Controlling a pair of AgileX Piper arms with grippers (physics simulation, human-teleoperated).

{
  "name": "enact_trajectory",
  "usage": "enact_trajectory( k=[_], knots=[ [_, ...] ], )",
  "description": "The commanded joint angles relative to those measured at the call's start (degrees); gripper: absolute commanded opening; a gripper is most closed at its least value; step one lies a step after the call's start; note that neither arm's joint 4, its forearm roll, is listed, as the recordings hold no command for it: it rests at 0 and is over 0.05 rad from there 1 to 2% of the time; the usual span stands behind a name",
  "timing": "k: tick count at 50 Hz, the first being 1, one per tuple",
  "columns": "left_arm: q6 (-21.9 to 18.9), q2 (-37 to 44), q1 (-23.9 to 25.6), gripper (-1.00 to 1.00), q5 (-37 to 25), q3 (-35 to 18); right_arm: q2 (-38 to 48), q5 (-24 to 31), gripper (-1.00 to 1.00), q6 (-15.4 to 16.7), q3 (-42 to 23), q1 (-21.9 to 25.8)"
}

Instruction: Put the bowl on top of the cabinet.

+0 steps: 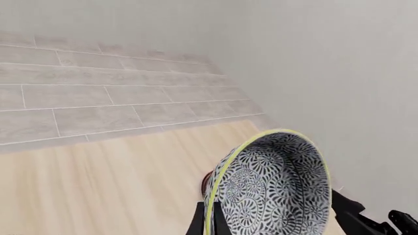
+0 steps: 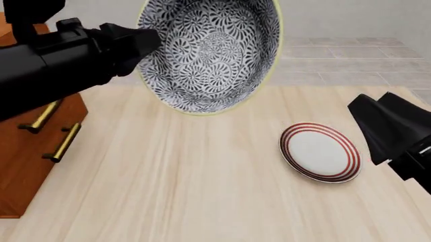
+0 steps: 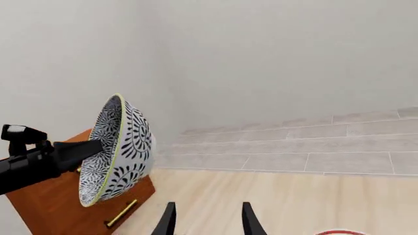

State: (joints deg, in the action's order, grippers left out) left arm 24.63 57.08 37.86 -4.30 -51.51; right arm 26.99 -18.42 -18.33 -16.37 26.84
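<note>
The blue-and-white patterned bowl (image 2: 210,53) with its pale yellow rim hangs high above the table, tipped on edge so its inside faces the front camera. My left gripper (image 2: 147,46) is shut on the bowl's rim at its left side. In the left wrist view the bowl (image 1: 274,188) fills the lower part and the fingers (image 1: 196,223) straddle its rim. The reddish-brown cabinet (image 2: 30,151) with brass bar handles stands at the table's left edge, below and left of the bowl (image 3: 116,152). My right gripper (image 3: 207,221) is open and holds nothing, at the table's right side.
A flat white plate with red rings (image 2: 320,152) lies on the light wooden table (image 2: 189,191) right of centre, close to my right arm (image 2: 394,132). A grey tiled floor and pale walls lie beyond the table's far edge.
</note>
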Motion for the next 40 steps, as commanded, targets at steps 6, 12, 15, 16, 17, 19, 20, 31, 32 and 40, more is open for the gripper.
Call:
enact_trajectory(
  k=[6,12,15,16,17,19,20,31,32,40],
  knots=[
    [0.2,-9.2,-4.9,-1.00,-3.5,2.2,-8.7,7.0,1.00,4.3,3.5,-5.3],
    [-0.2,-11.4,-5.2,-1.00,-4.4,2.0,-12.0,10.2,1.00,5.4,4.2,-6.6],
    [0.1,-13.0,-6.0,-1.00,-5.2,2.0,-13.6,12.0,1.00,7.6,4.6,-7.1],
    [0.0,-13.4,-5.9,-1.00,-5.7,2.0,-14.4,12.4,1.00,7.4,5.1,-7.6],
    [0.2,-14.0,-6.5,-1.00,-6.1,2.2,-15.3,12.7,1.00,5.6,5.8,-9.2],
    [0.0,-14.9,-6.5,-1.00,-6.5,2.5,-16.5,13.7,1.00,7.6,6.4,-9.2],
    [-0.1,-15.1,-6.5,-1.00,-6.6,2.6,-16.8,14.0,1.00,8.6,6.6,-9.4],
    [0.3,-19.1,-7.9,-1.00,-7.9,3.2,-22.7,16.7,1.00,11.2,9.6,-13.1],
    [0.2,-19.2,-7.9,-1.00,-8.0,3.1,-23.0,16.8,1.00,11.5,9.6,-13.3],
    [0.5,-22.7,-9.2,-1.00,-9.2,3.4,-25.2,17.5,1.00,13.9,12.3,-16.1]
  ],
)
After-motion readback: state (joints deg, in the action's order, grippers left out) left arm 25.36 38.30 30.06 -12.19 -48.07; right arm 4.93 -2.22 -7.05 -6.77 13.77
